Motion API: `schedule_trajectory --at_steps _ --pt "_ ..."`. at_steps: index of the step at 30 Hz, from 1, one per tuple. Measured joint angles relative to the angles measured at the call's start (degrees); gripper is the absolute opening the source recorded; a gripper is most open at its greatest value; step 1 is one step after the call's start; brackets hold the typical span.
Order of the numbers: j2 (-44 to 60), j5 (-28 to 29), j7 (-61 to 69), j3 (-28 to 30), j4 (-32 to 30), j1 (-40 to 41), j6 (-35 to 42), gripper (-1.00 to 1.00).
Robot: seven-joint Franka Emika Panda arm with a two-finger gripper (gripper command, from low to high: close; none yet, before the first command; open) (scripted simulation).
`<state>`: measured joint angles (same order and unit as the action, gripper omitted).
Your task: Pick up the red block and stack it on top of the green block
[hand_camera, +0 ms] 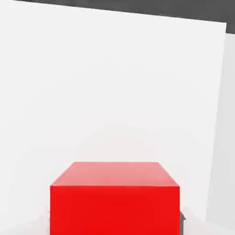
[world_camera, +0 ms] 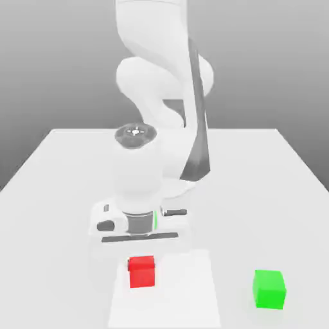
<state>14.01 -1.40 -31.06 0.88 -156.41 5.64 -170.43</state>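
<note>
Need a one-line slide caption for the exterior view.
White arm lowered over the red block on the white table, with the green block apart toward the exterior view's right.

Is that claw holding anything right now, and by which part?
The claw has shut on the red block, apparently gripping its two opposite sides.

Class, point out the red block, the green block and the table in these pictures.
red block (world_camera: pixel 142 272), exterior view, front face.
green block (world_camera: pixel 269 289), exterior view, front face.
table (world_camera: pixel 58 186), exterior view, bare top at the exterior view's left.
</note>
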Motion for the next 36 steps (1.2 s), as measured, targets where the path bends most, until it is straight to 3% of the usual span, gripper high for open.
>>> schedule_trajectory --at_steps 7,18,24,25,31,36 --pt "-11.6 1.3 -1.8 -0.3 -1.1 -1.3 10.6 -1.00" --pt "-8.7 2.9 -20.6 -9.5 11.7 -20.4 20.7 -1.00" --pt "-0.4 5.9 -24.8 -8.6 13.6 -22.8 14.0 -1.00" --pt "1.0 6.4 -25.1 -8.2 13.7 -23.1 12.7 1.00" --pt "1.7 6.6 -25.4 -8.1 13.7 -23.2 12.1 1.00" --pt "-4.7 4.3 -23.7 -9.0 13.4 -22.6 18.1 1.00"
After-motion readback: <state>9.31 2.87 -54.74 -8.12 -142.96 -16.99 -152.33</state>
